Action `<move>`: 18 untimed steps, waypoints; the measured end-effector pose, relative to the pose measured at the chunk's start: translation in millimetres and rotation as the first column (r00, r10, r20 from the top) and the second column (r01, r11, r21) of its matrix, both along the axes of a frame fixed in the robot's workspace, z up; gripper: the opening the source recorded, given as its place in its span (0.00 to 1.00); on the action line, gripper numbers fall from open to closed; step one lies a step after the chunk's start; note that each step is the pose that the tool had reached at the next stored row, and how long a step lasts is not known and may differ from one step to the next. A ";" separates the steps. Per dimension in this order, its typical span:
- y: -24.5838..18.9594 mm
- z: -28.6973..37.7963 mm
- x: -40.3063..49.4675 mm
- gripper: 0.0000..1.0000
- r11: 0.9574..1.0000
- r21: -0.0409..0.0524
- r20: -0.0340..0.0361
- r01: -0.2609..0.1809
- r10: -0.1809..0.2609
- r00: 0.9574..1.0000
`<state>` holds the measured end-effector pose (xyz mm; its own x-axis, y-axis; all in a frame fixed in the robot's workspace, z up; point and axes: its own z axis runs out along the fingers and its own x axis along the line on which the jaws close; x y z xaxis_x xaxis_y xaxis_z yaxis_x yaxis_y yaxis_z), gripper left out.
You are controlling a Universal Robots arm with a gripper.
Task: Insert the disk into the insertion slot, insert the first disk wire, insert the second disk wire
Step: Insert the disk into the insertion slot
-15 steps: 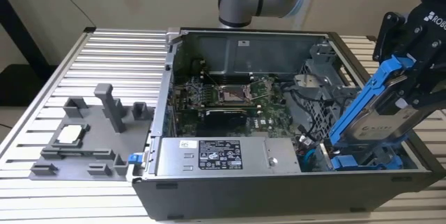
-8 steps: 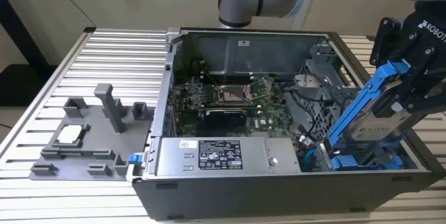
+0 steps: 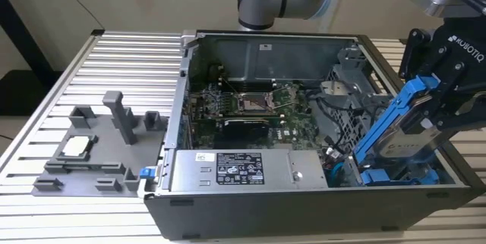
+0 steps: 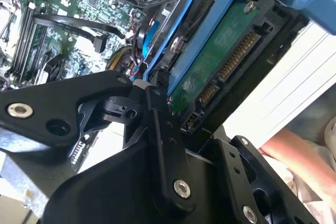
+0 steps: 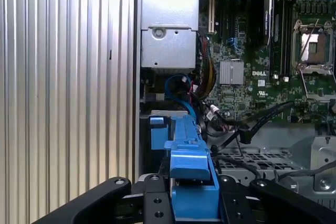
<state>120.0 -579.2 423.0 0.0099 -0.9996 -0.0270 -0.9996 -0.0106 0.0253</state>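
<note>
1 gripper (image 3: 429, 122): black, 2 fingers pinching the disk (image 3: 399, 133); in the first wrist view the fingers (image 5: 157, 203) sit 1 on each side of the blue frame.
Disk attitude: steeply tilted, upper tab above the case rim, lower end down inside the case corner, not yet seated flat.
Insertion slot (image 3: 433, 164): grey cage in that corner, largely hidden behind the disk; how far the lower end has entered cannot be told.
Other carrier (image 3: 399, 177): lies flat at the cage bottom, just below the disk's lower end.
Power supply (image 3: 243, 170): its end face is near the disk's lower edge.
Wires (image 3: 334, 161): red and blue, bunched between power supply and disk.
Case wall (image 3: 467, 164): close beside the gripper on the exterior view's right; little side room.
Motherboard (image 3: 251, 104): well apart, open space above.
Table (image 3: 122, 62): slatted, with a grey parts tray beside the case.
</note>
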 end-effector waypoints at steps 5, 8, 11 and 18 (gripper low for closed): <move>0.0 -5.1 1.1 0.33 1.000 0.000 0.000 0.000 0.000 1.000; 0.0 -8.1 2.0 0.33 1.000 0.001 0.000 -0.001 0.001 1.000; 0.0 -11.8 3.2 0.33 1.000 0.002 0.000 -0.002 0.002 1.000; 0.0 -22.6 4.6 0.33 1.000 0.007 0.000 -0.006 0.006 1.000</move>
<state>124.6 -579.2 400.4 0.0159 -0.9993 -0.0338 -0.9995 -0.0167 0.0252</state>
